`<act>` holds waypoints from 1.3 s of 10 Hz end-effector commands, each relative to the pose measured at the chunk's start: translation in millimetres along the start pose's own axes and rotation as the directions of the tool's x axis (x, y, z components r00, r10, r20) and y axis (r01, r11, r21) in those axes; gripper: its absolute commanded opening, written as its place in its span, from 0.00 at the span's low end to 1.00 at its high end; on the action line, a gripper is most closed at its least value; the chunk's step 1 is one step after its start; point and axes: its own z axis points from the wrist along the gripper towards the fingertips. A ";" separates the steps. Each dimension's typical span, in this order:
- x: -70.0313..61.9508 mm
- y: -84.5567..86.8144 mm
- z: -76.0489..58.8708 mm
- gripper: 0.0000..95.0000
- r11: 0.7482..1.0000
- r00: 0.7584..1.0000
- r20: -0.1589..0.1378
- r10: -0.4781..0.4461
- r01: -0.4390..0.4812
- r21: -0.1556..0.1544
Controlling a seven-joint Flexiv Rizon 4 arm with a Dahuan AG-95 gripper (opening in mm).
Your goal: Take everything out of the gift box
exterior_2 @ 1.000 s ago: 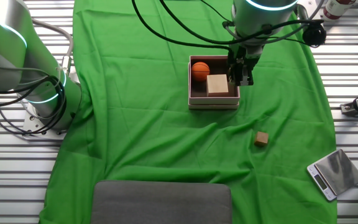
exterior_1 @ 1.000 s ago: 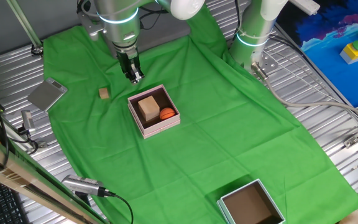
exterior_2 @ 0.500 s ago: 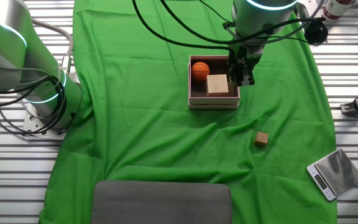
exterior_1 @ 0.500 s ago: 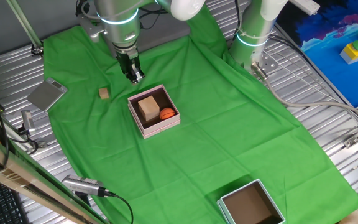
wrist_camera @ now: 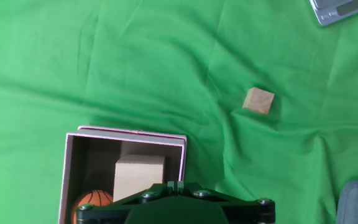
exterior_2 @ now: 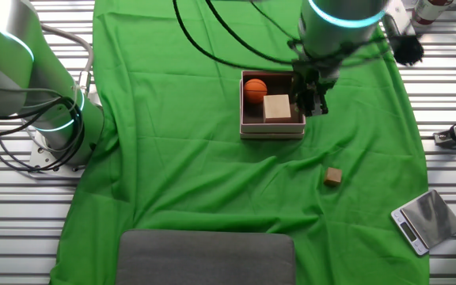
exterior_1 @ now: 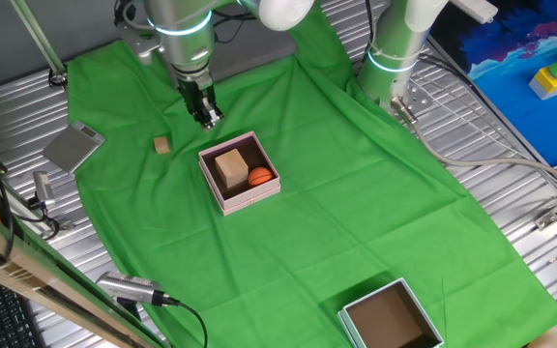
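The pink-walled gift box (exterior_1: 250, 199) (exterior_2: 272, 133) (wrist_camera: 132, 133) sits open on the green cloth. Inside it a tan wooden cube (exterior_1: 230, 167) (exterior_2: 276, 107) (wrist_camera: 139, 177) stands beside a smaller orange ball (exterior_1: 260, 176) (exterior_2: 255, 89) (wrist_camera: 94, 199). My gripper (exterior_1: 209, 120) (exterior_2: 313, 107) (wrist_camera: 174, 185) hangs just outside the box's wall on the cube's side, above the cloth. Its fingers are pressed together and hold nothing.
A small brown wooden block (exterior_1: 162, 144) (exterior_2: 333, 176) (wrist_camera: 258, 101) lies on the cloth beyond the box. A metal scale (exterior_1: 73, 146) (exterior_2: 426, 219) sits off the cloth's edge. A larger teal-grey box (exterior_1: 392, 317) stands at one corner, and a second arm's base (exterior_1: 395, 58) at another.
My arm has shifted a little away from the box, toward the small block's side. The box, cube and ball have not moved.
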 end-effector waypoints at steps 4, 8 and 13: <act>-45.0 -56.2 10.8 0.00 0.995 0.995 -0.018 -0.101 0.101 -0.014; -54.2 -72.5 14.0 0.00 0.992 0.992 -0.033 -0.125 0.125 -0.019; -62.4 -74.2 30.9 0.00 0.992 0.992 -0.029 -0.123 0.122 -0.032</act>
